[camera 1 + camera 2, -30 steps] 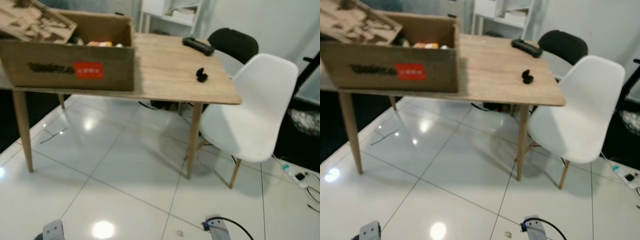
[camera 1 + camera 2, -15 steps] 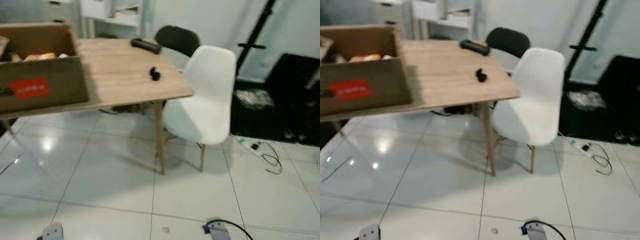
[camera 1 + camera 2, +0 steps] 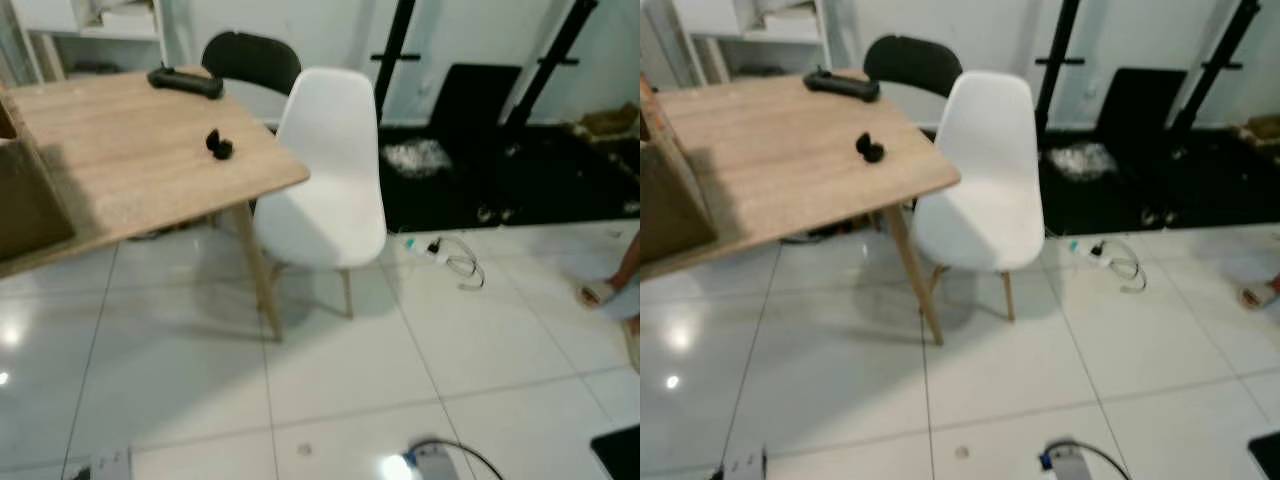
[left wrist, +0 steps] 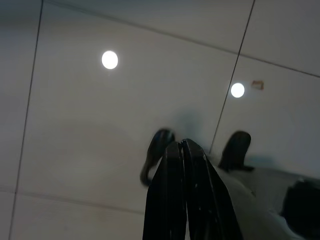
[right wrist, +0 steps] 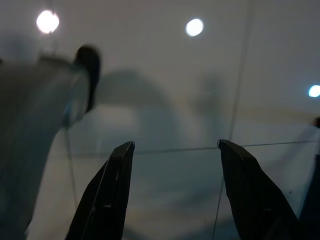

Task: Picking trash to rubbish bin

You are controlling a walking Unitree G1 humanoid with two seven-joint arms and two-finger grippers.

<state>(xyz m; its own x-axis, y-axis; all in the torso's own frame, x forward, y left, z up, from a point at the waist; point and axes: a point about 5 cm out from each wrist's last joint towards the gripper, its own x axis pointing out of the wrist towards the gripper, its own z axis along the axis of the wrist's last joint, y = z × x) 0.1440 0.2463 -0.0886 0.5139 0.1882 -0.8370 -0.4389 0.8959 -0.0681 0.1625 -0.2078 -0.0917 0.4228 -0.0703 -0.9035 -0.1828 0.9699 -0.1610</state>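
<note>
White glossy floor tiles (image 3: pixel 180 400), foreground, lower frame: grey grout lines, ceiling lights mirrored in the glaze.

Left gripper (image 4: pixel 182 146), hanging idle over the tiles: two black fingers pressed together, clenched on nothing.

Right gripper (image 5: pixel 176 146), hanging idle over the tiles: two black fingers spread wide, released, nothing between them.

White moulded chair (image 3: pixel 330 170), centre frame: wooden legs, standing at the table's right corner.

Light wooden table (image 3: pixel 130 160), left of frame. On its top: a small black object (image 3: pixel 217 146) near the right edge; a long black item (image 3: pixel 185 82) towards the far edge; corner of a cardboard box (image 3: pixel 25 200) at the left border.

White cable with a plug strip (image 3: pixel 445 255), on the floor right of the chair.

Black chair (image 3: pixel 250 62), behind the table, upper centre.

Black stands and dark mat (image 3: pixel 500 170), upper right.

Trash and rubbish bin: cannot tell which, if any, of the above.
</note>
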